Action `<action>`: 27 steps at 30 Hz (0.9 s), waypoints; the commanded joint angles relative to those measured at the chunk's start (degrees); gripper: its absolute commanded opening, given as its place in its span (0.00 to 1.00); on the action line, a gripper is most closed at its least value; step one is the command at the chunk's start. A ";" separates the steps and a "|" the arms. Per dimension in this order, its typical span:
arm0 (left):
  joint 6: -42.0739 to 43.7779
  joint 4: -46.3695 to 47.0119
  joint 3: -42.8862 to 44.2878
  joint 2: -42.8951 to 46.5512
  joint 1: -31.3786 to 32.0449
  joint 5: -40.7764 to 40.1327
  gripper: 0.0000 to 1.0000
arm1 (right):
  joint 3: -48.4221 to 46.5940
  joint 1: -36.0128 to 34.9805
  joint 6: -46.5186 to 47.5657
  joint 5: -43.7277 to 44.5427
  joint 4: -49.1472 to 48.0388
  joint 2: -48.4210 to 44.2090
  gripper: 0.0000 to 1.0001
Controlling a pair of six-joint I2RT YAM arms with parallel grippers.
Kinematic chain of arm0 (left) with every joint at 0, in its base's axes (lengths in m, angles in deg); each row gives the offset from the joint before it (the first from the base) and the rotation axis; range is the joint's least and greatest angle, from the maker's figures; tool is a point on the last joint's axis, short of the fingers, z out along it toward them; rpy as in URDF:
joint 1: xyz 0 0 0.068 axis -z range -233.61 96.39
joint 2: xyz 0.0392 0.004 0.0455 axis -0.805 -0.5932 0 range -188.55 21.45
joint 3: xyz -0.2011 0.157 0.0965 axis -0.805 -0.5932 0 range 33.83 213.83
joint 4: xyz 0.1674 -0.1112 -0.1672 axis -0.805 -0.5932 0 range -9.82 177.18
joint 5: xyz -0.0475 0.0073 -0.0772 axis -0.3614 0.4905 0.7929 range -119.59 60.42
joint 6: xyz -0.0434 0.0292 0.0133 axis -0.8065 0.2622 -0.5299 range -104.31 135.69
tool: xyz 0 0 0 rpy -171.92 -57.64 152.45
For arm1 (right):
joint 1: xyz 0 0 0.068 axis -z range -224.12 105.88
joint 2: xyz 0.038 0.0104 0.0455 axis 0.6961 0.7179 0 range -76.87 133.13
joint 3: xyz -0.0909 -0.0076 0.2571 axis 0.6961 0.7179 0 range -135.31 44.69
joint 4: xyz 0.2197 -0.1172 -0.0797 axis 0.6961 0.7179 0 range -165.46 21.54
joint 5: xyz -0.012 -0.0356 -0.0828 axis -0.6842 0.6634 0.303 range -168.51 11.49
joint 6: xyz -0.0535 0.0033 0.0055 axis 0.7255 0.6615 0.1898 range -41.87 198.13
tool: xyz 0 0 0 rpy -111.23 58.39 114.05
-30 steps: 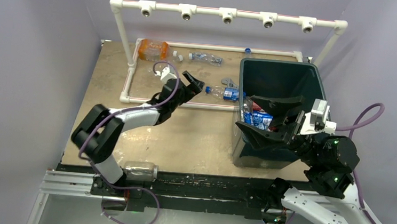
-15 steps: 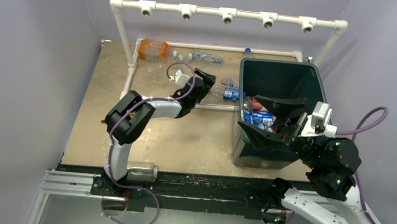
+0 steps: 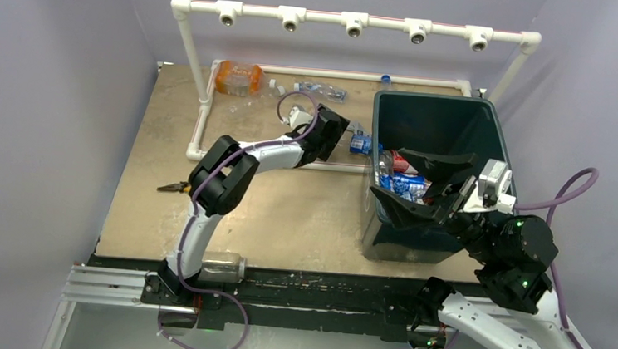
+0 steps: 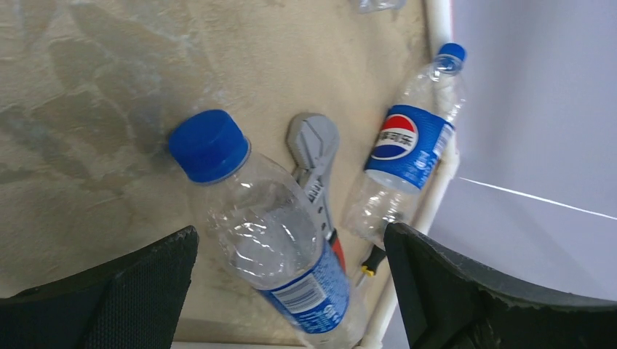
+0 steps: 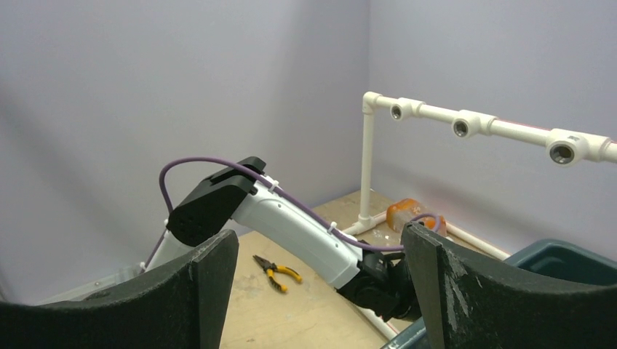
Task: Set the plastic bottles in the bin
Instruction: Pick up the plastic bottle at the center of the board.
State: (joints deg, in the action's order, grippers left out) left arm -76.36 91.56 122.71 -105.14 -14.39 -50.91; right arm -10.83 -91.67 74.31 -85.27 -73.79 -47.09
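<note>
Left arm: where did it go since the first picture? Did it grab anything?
The left gripper reached farther out and right, toward the bin. It now straddles a blue-capped clear bottle with jaws open, nothing gripped yet. The right gripper stayed open over the bin, which did not move.

- The left arm reaches far and rightward, with the left gripper (image 3: 336, 132) angled down and its jaws spread wide.
- The right gripper (image 3: 381, 173) is raised and points left, jaws apart.
</note>
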 commanded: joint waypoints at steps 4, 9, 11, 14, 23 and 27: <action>-3.50 -12.81 8.05 -3.63 0.45 1.72 0.99 | 0.27 0.15 0.83 1.97 -0.38 -0.91 0.88; -4.37 -16.12 10.69 -4.64 0.78 1.13 0.99 | 0.20 0.17 0.83 2.20 -0.19 -0.96 0.88; -4.37 -17.62 13.10 -6.43 0.77 1.83 0.99 | 0.09 0.18 0.67 2.19 -0.04 -0.99 0.88; -4.29 -18.75 15.94 -8.88 0.77 2.33 0.99 | -0.02 0.17 0.65 2.67 0.55 -1.23 0.88; -4.01 -18.21 19.62 -13.31 0.77 2.36 0.89 | -0.46 0.18 0.81 3.54 1.28 -1.21 0.88; -4.01 -16.21 18.84 -14.44 0.84 3.25 0.79 | -0.24 0.18 1.20 4.07 1.56 -1.30 0.88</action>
State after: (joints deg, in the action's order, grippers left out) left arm -80.34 76.64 141.64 -116.48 -13.78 -49.03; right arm -10.35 -91.67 74.38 -82.48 -72.26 -47.81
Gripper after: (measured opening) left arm 0.833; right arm 0.875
